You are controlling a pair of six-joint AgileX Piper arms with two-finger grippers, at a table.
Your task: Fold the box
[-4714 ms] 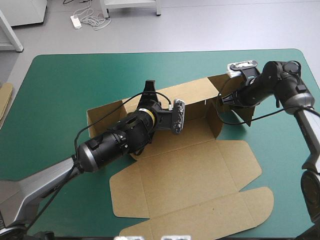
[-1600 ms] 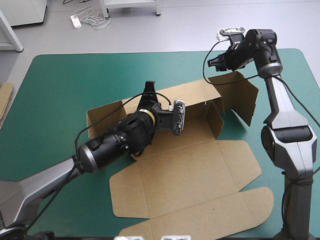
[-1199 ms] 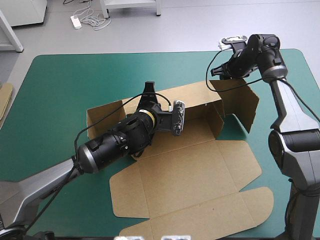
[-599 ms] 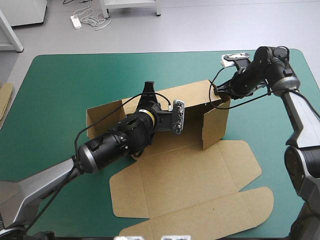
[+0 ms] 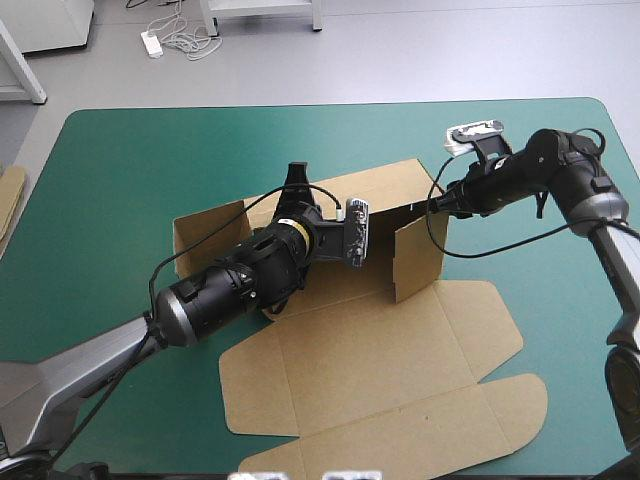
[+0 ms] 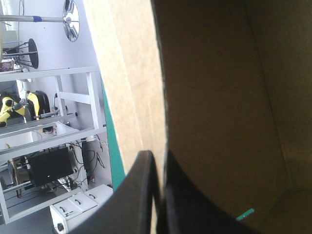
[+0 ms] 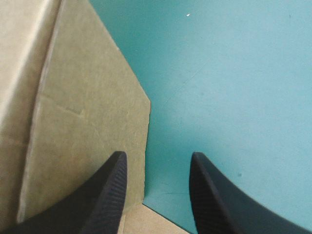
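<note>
Left wrist view reveals left end effector [image 6: 158, 161] gripping the box [image 6: 219, 97]; right end effector [image 7: 157, 158] released.

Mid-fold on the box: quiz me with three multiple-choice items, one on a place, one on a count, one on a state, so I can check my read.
1. Where does the left end effector grip the box?
A) far wall
B) flat lid
C) right end flap

2. How many end effectors clamp board?
A) none
B) one
C) two

3. The right end effector is:
A) open
B) shut on the box
C) shut on nothing

Answers:
1 A, the upright far wall's sheet sits between its fingers.
2 B, only the left one pinches board.
3 A, its fingers stand apart, with teal-green cover showing between them.
</note>
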